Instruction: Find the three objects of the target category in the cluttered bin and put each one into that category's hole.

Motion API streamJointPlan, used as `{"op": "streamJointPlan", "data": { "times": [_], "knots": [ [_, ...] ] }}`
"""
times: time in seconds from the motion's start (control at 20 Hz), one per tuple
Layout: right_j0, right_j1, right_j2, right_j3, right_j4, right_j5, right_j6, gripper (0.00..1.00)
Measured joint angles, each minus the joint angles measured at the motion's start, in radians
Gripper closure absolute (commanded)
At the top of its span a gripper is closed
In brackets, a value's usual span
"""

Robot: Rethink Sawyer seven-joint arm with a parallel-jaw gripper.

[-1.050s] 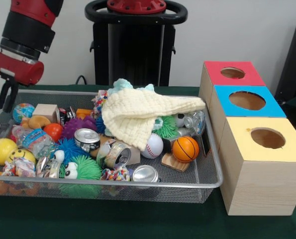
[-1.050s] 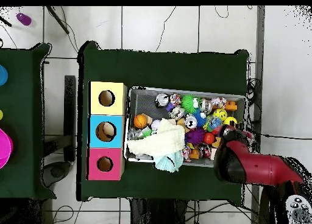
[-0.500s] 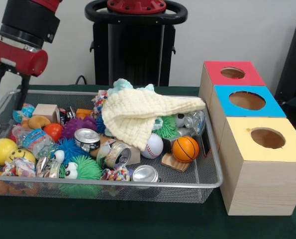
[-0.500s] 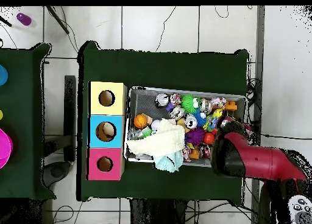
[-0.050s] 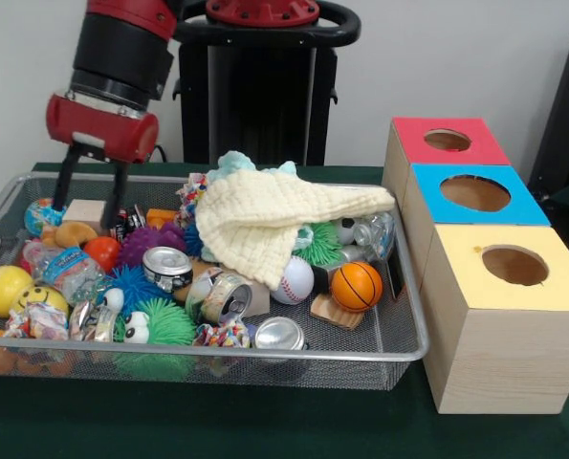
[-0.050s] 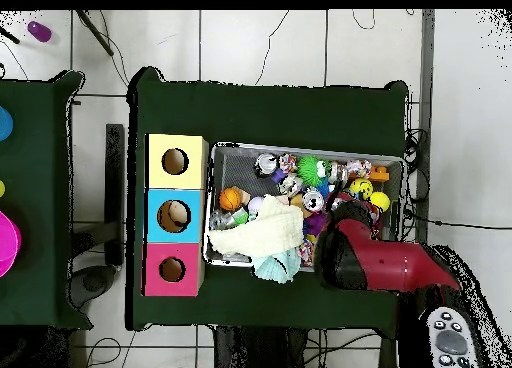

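Note:
My gripper (image 5: 84, 212) hangs open over the back left part of the wire bin (image 5: 410, 287), its two black fingers (image 5: 64, 182) either side of a wooden block (image 5: 88, 210). I cannot tell whether they touch the block. The bin holds three dented cans (image 5: 167, 265) (image 5: 229, 296) (image 5: 279, 333), a baseball (image 5: 294, 280), a small basketball (image 5: 357, 285), a yellow ball (image 5: 2, 289), spiky balls (image 5: 150, 241) and a water bottle (image 5: 64, 268). A pale yellow cloth (image 5: 265, 220) lies over the bin's middle. From overhead the red arm (image 6: 375, 262) hides the gripper.
Three wooden boxes with round holes stand right of the bin: red top (image 5: 447, 143), blue top (image 5: 470, 191) and yellow top (image 5: 514, 263). Overhead they line the bin's left side: yellow (image 6: 175, 161), blue (image 6: 173, 215), red (image 6: 172, 269). A second table (image 6: 30, 194) stands at the far left.
The arm has swung from the bin's left rim inward over its back left corner. The gripper has moved across to the wooden block. Nothing in the bin has shifted.

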Motion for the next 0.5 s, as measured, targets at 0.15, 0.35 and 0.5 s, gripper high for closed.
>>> {"op": "streamJointPlan", "data": {
  "times": [0.15, 0.35, 0.5],
  "knots": [
    [0.007, 0.035, -0.007, 0.017, 0.022, -0.076, 0.0, 0.0],
    [-0.004, 0.061, -0.008, 0.035, 0.033, -0.12, 0.0, 0.0],
    [-0.021, 0.082, -0.011, 0.051, 0.033, -0.136, 0.0, 0.0]
  ]
}}
